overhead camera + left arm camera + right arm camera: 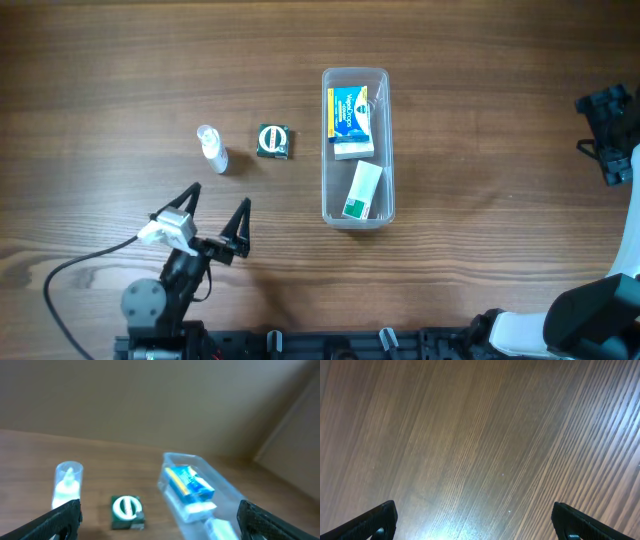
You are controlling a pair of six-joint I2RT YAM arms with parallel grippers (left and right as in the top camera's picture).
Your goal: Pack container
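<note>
The clear plastic container (357, 146) lies lengthwise at the table's middle right. It holds a blue and yellow box (348, 112), a white box under it, and a white and green box (362, 190). A small dark green box (273, 141) and a small white bottle (212, 149) lie on the wood to its left. My left gripper (217, 212) is open and empty, near the front edge, below the bottle and the green box. In the left wrist view the container (200, 491), the green box (127, 512) and the bottle (67, 483) lie ahead of the open fingers (160, 522). My right gripper (475, 522) is open over bare wood.
The right arm (608, 130) sits at the far right edge of the table. A cable (75, 265) runs from the left arm across the front left. A wall rises behind the table in the left wrist view.
</note>
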